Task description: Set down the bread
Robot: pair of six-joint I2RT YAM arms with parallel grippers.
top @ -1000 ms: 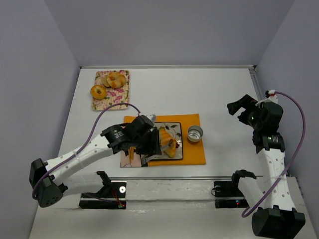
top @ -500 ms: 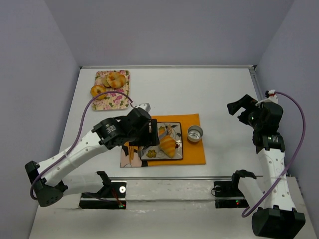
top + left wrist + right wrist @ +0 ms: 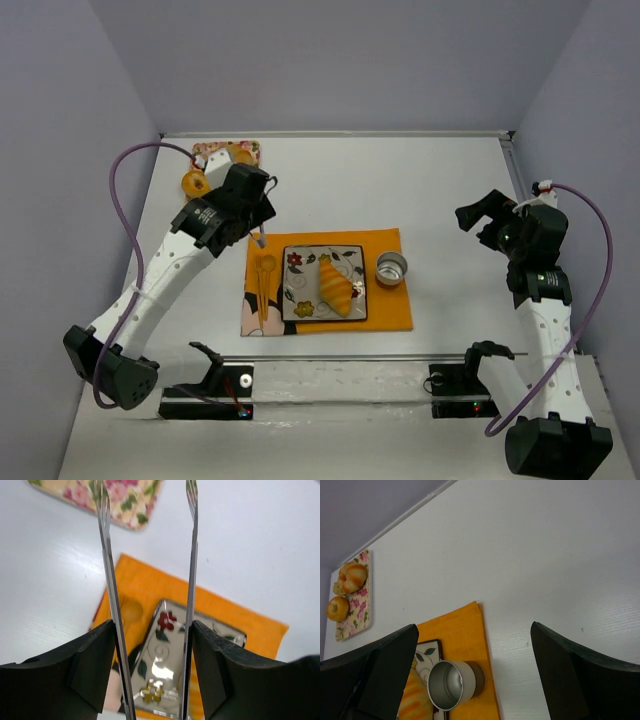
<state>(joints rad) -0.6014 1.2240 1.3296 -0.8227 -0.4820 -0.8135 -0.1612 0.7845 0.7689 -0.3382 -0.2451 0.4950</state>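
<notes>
A striped croissant (image 3: 335,285) lies on the flowered square plate (image 3: 300,265) on the orange mat; it also shows in the right wrist view (image 3: 417,700). My left gripper (image 3: 256,215) is partly open, holding metal tongs (image 3: 191,555), raised behind and left of the plate, near the flowered tray (image 3: 200,213). In the left wrist view my left gripper (image 3: 152,625) holds the tongs with their arms spread and nothing between them; the plate (image 3: 165,660) lies below, and the croissant is hidden there. My right gripper (image 3: 485,220) is open and empty at the far right, and open in its own view (image 3: 472,627).
The tray (image 3: 355,620) holds round breads (image 3: 352,577) at the back left. A small metal cup (image 3: 391,268) stands on the orange mat (image 3: 385,310) right of the plate. A yellow spoon-shaped item (image 3: 263,285) lies left of the plate.
The tongs have let go of the croissant, which now rests on the plate. My left arm has risen and swung back left toward the tray. The right arm has not moved.
</notes>
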